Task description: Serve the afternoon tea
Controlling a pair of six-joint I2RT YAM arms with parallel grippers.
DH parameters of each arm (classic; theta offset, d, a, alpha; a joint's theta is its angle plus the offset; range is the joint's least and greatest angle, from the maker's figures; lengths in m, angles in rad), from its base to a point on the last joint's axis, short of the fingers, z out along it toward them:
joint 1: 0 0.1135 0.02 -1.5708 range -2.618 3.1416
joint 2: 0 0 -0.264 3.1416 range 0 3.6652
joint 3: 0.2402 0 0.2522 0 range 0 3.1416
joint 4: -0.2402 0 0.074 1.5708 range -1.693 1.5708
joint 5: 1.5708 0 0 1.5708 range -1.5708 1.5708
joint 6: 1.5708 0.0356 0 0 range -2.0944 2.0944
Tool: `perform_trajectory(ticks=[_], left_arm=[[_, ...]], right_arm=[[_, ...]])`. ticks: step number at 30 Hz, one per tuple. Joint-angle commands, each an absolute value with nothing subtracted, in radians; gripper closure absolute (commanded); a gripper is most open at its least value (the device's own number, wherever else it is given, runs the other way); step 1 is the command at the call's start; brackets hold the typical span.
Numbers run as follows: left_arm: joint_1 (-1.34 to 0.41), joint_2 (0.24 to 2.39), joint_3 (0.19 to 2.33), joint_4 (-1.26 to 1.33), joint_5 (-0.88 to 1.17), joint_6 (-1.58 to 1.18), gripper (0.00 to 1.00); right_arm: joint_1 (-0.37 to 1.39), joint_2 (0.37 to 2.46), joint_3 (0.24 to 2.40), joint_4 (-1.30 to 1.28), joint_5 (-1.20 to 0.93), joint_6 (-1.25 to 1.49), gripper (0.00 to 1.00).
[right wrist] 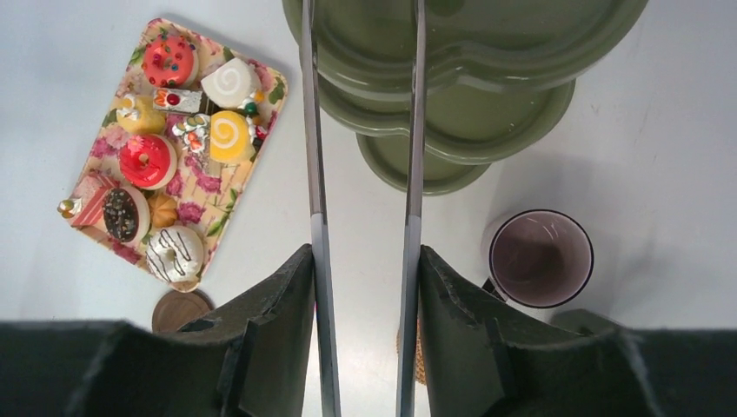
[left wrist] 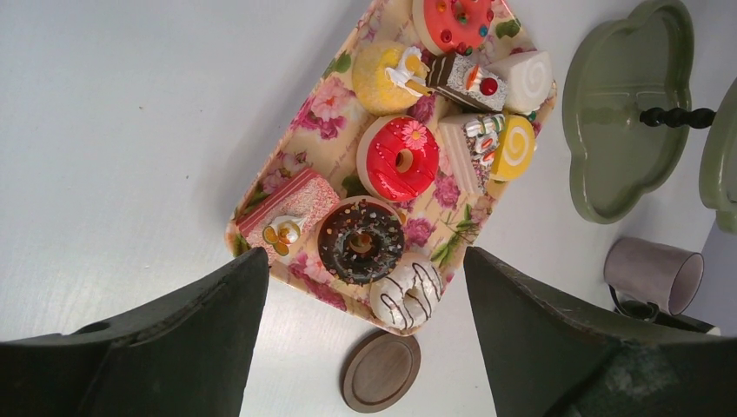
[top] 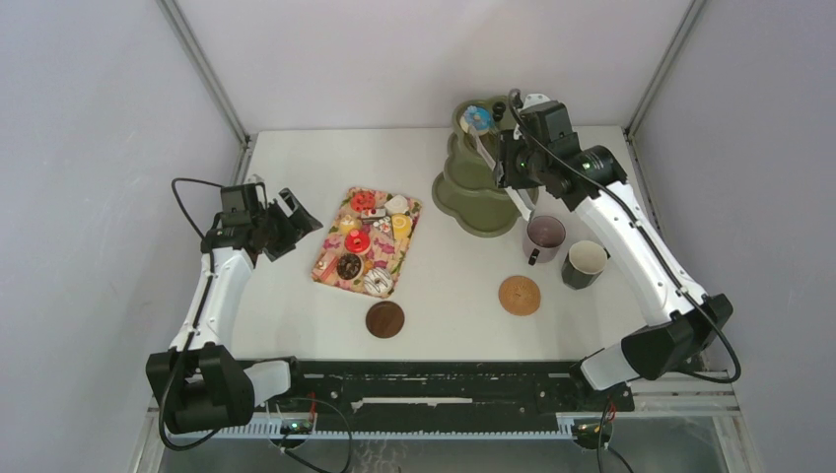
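Several toy pastries, among them a red donut [top: 358, 241] [left wrist: 400, 160], a chocolate donut [left wrist: 360, 241] and a white striped donut [left wrist: 408, 292], lie on the floral tray [top: 328, 273]. A blue donut [top: 478, 118] sits on the top tier of the green stand [top: 475, 193]. The mauve mug [top: 544, 236] [right wrist: 541, 258] and the dark green mug [top: 585, 264] stand right of centre. My right gripper [top: 508, 163] [right wrist: 367, 256] is shut on the tongs [right wrist: 316, 130], which reach over the stand; their tips are at the blue donut. My left gripper [top: 294, 223] [left wrist: 365, 261] is open and empty, left of the tray.
A dark wooden coaster [top: 384, 319] [left wrist: 381, 371] lies just in front of the tray. A light woven coaster [top: 520, 295] lies in front of the mauve mug. The stand's lower tiers [right wrist: 452, 130] hold nothing that I can see. Walls close the table on three sides.
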State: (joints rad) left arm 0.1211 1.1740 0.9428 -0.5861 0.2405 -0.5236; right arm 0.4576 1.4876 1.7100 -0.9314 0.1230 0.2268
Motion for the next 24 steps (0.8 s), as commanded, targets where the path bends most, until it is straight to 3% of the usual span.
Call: perform_trajectory(ticks=[1,14,24], left_arm=[[0.127,1.166,0.959,-0.556,0.258,-0.520,0.13],[0.127,1.147,0.956,-0.570,0.255,-0.513,0.13],[0.127,1.139,0.975,-0.585,0.242,-0.507,0.13]], right_arm=[[0.453,1.418,1.695,-0.883,0.119,0.247,0.49],[0.478,1.332,1.653,-0.884,0.119,0.259,0.51],[0.572,1.160,1.562,-0.898,0.077,0.199,0.78]])
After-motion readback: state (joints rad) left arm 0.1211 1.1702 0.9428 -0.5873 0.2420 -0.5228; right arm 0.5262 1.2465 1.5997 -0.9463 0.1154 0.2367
